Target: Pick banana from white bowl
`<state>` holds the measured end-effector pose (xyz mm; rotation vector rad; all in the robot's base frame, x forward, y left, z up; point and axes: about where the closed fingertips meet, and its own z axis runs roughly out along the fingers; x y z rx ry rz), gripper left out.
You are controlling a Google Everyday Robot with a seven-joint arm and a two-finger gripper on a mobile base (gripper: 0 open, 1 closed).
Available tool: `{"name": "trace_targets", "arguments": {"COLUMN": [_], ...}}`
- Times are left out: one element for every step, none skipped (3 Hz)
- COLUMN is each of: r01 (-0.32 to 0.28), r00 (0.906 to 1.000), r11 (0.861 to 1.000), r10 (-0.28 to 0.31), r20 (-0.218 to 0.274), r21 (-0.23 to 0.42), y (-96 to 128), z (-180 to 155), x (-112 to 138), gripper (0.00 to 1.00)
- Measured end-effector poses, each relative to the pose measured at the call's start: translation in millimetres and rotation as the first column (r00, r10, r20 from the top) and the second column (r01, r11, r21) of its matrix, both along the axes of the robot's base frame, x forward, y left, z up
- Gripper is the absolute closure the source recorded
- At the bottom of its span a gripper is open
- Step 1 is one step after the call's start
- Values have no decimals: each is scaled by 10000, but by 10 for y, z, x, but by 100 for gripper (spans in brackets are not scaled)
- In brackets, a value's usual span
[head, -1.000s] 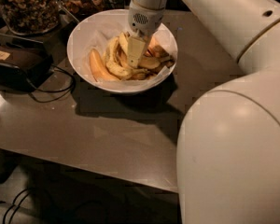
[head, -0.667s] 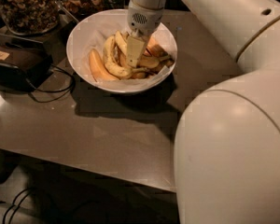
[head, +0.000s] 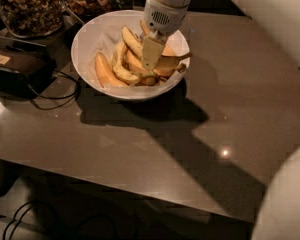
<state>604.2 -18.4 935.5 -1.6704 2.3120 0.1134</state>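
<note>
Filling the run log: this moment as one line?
gripper: down inside large round white bowl | long pale-yellow curved banana: held, starting to lift

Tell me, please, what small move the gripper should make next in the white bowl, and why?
Probably keep hold of the banana and lift it slightly straight up. The gripper is down among the other bananas inside the white bowl, holding that banana, and it is starting to rise.

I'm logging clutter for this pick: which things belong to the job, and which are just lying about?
Job:
banana
white bowl
gripper, down in the bowl

Lying about:
other bananas
nut jars
black box
cables
</note>
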Motion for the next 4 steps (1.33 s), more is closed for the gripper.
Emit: {"name": "trace_targets", "arguments": {"r01": [-190, -197, -143, -145], "r00": [9983, 9980, 9964, 9952], "r11": [9998, 9998, 9999, 9980], "r10": [196, 203, 150, 85], "r20": [548, 606, 833, 978], "r21": [-114, -104, -90, 613], "y": [-70, -71, -79, -341], "z": [197, 226, 303, 433], "x": [-262, -285, -333, -982], "gripper": [100, 100, 100, 100]}}
